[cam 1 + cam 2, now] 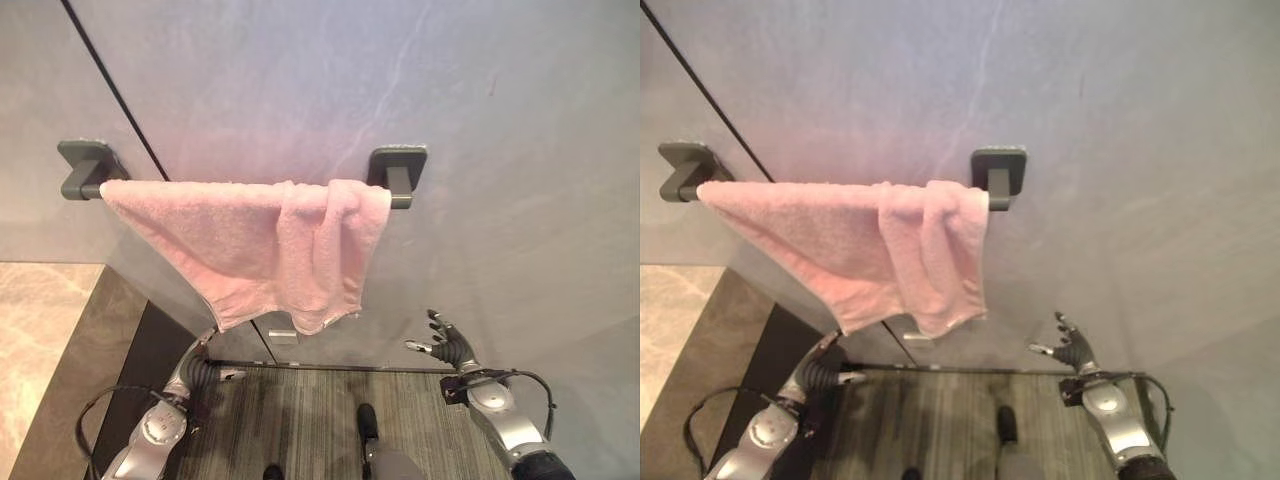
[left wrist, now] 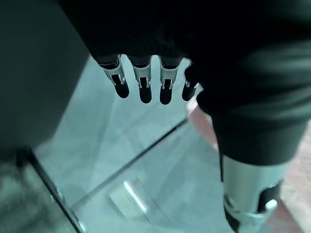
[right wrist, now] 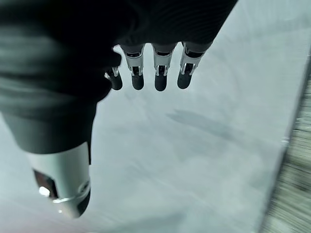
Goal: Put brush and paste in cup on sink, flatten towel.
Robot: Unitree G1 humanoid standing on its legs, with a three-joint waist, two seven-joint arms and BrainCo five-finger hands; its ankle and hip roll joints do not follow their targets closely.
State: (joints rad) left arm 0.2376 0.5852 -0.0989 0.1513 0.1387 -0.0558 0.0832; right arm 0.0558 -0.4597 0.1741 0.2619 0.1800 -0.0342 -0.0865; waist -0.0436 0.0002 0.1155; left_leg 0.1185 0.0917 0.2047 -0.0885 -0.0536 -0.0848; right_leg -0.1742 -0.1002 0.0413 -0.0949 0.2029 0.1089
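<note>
— What's nearest to you?

— The two arms, low down over a strip of grey ribbed floor mat [image 1: 300, 420]. The left hand [image 1: 198, 366] sits below the lower corner of the towel, its fingers [image 2: 142, 85] straight and loose with nothing in them. The right hand [image 1: 447, 343] is off to the right, well apart from the towel; its fingers [image 3: 160, 73] are straight and spread too, thumb standing apart, and it carries nothing.

— Either one touching the cloth?

— No. The left is just under the hanging corner, with a gap between.

— And behind them?

— A grey wall [image 1: 480, 120] with a dark slanted seam. Low on it, just under the towel's hem, there's a small pale plate [image 1: 283, 336].

— The towel itself?

— A pink towel [image 1: 250, 250] draped over a dark rail [image 1: 400, 185], which is fixed to the wall by two dark brackets. Toward the rail's left end it hangs fairly flat. Toward the right end it is bunched into thick folds. The lower edge slants, deepest near the middle.

— Anything to the left?

— A beige stone surface [image 1: 45, 340] beside a dark panel [image 1: 150, 350].
</note>
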